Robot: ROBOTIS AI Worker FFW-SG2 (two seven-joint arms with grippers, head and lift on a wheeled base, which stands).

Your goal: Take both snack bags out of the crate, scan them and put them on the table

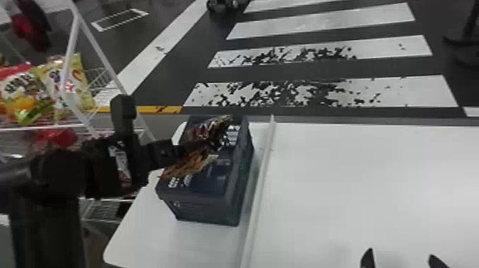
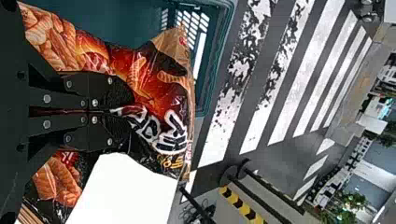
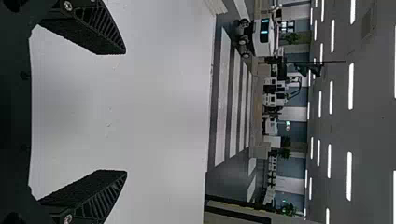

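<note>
On my left I see colourful packets [image 1: 17, 91] on a white wire rack [image 1: 71, 39]; far off, a scuffed crosswalk [image 1: 320, 26].

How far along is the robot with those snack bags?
Early on, it seems. Done: no bag appears on the table yet. In hand: the left gripper pinches a snack bag at the crate; whether it is fully clear, I can't tell. Left: apparently scanning and setting down both; I can't make out a separate second bag.
</note>
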